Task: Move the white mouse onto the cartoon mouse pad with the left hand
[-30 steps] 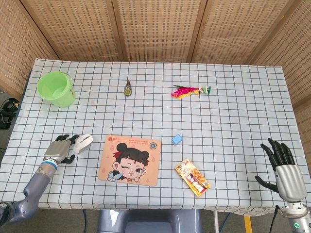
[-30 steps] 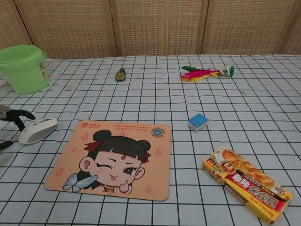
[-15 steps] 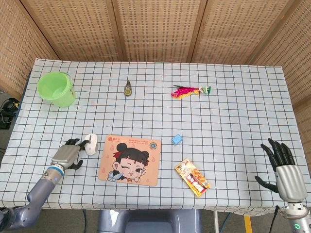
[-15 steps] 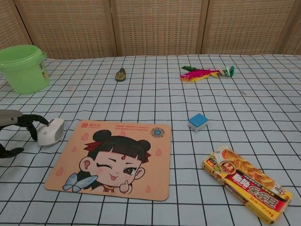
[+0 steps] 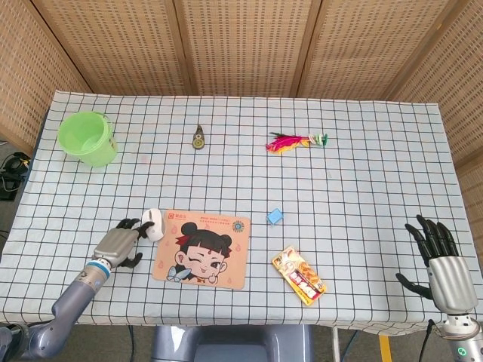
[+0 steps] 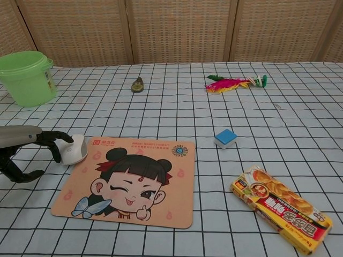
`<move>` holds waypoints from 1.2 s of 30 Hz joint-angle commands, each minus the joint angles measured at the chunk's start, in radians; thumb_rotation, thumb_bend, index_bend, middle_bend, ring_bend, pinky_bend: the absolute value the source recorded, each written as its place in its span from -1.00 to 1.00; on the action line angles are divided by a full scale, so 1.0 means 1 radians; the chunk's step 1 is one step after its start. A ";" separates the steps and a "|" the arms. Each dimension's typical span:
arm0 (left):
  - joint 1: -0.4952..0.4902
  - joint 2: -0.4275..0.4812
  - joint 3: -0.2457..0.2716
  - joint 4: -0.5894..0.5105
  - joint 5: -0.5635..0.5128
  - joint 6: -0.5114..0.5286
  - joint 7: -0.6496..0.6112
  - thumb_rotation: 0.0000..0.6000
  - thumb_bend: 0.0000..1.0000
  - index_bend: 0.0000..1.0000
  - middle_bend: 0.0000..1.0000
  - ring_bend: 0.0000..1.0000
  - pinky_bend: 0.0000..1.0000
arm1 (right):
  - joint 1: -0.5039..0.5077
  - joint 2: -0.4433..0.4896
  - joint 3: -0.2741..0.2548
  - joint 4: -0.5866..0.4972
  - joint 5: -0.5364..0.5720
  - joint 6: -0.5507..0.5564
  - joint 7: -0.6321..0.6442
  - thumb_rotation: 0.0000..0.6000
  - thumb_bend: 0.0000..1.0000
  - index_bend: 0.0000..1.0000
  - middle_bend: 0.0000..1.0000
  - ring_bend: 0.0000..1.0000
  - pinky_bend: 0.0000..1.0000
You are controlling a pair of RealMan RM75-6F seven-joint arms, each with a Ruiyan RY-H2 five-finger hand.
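The white mouse (image 5: 154,224) (image 6: 75,149) sits on the checked tablecloth at the upper left corner of the cartoon mouse pad (image 5: 202,249) (image 6: 128,182), its right side just over the pad's edge. My left hand (image 5: 121,243) (image 6: 24,144) is right beside it on the left, dark fingers curled over the mouse's top and left side, thumb lower and apart. My right hand (image 5: 441,260) hovers above the table's near right corner with fingers spread, holding nothing; the chest view does not show it.
A green bucket (image 5: 87,138) (image 6: 27,77) stands at the far left. A blue block (image 5: 275,216) (image 6: 225,137) and a snack packet (image 5: 299,275) (image 6: 281,208) lie right of the pad. A feather shuttlecock (image 5: 294,141) (image 6: 233,83) and a small round object (image 5: 198,138) (image 6: 138,84) lie further back.
My left hand has moved to the right with the mouse, bringing it from open cloth to the pad's left edge. The mouse has turned to stand lengthwise. The right hand has not moved.
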 commanded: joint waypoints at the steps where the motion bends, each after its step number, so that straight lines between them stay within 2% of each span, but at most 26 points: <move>1: 0.003 0.008 0.005 -0.017 0.022 0.002 -0.012 1.00 0.04 -0.83 -0.53 -1.00 -0.96 | 0.000 0.000 0.001 0.000 0.001 0.000 0.000 1.00 -0.85 -0.72 -1.00 -1.00 -1.00; 8: 0.023 0.035 -0.001 -0.042 0.101 -0.001 -0.098 1.00 0.04 -0.80 -0.52 -1.00 -0.96 | 0.000 0.000 0.000 0.001 0.000 -0.001 0.000 1.00 -0.85 -0.72 -1.00 -1.00 -1.00; 12: 0.053 0.070 -0.014 -0.054 0.222 0.036 -0.184 1.00 0.04 -0.79 -0.62 -1.00 -0.96 | 0.000 0.000 0.002 0.001 0.002 0.000 0.002 1.00 -0.85 -0.72 -1.00 -1.00 -1.00; 14: 0.076 0.075 -0.022 -0.037 0.301 0.095 -0.214 1.00 -0.07 -0.78 -0.87 -1.00 -0.96 | 0.001 0.000 0.001 0.002 0.004 -0.003 0.001 1.00 -0.85 -0.72 -1.00 -1.00 -1.00; 16: 0.091 0.066 -0.021 -0.004 0.361 0.143 -0.206 1.00 -0.22 -0.80 -0.99 -1.00 -0.96 | 0.001 -0.001 0.000 0.002 0.003 -0.005 -0.001 1.00 -0.85 -0.72 -1.00 -1.00 -1.00; 20: 0.093 0.035 -0.025 0.083 0.430 0.205 -0.114 1.00 -0.49 -0.81 -1.00 -1.00 -0.94 | 0.001 -0.003 -0.001 0.000 0.000 -0.005 -0.008 1.00 -0.85 -0.72 -1.00 -1.00 -1.00; 29: 0.018 -0.039 -0.046 0.241 0.442 0.117 -0.003 1.00 -0.51 -0.74 -1.00 -1.00 -0.85 | 0.001 -0.002 0.007 0.005 0.013 -0.006 -0.003 1.00 -0.85 -0.72 -1.00 -1.00 -1.00; 36: -0.036 -0.063 -0.039 0.317 0.482 0.029 -0.025 1.00 -0.51 -0.73 -1.00 -1.00 -0.84 | 0.004 -0.005 0.017 0.017 0.037 -0.020 0.004 1.00 -0.85 -0.72 -1.00 -1.00 -1.00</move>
